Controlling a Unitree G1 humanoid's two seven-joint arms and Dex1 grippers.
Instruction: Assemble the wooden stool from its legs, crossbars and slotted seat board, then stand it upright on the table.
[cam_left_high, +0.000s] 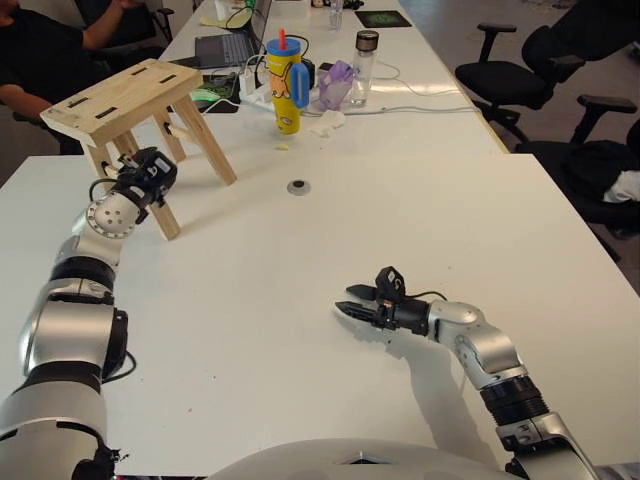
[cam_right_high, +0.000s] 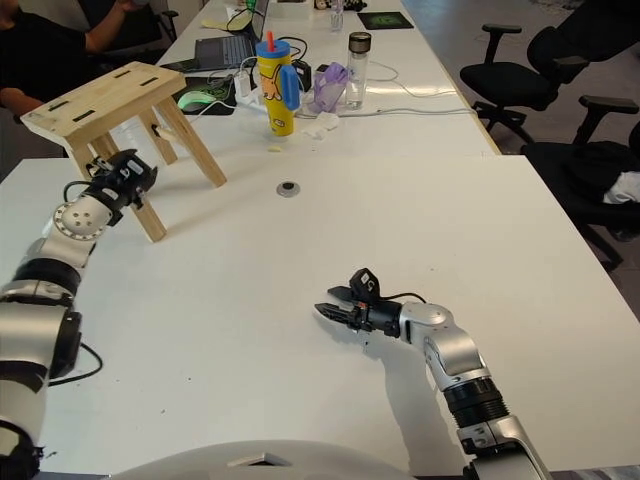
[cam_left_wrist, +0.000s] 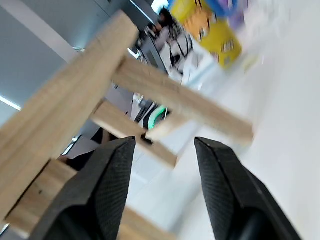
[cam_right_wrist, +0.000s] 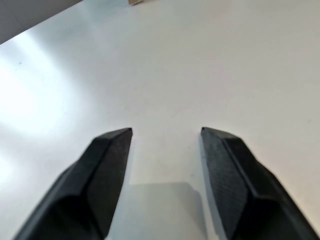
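The pale wooden stool with its slotted seat (cam_left_high: 120, 95) stands upright at the far left of the white worktop (cam_left_high: 420, 230). Its slanting near leg is just beside my left jaws, which are part open and empty. My right jaws, also part open, lie well away.

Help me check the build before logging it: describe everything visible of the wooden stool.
The stool is pale, unfinished-looking wood and looks fully assembled. Its flat seat board has several dark slots, its splayed legs are square and crossbars join them. It stands upright at the far left of the white table. The open left gripper sits against its nearest leg, and contact cannot be confirmed.
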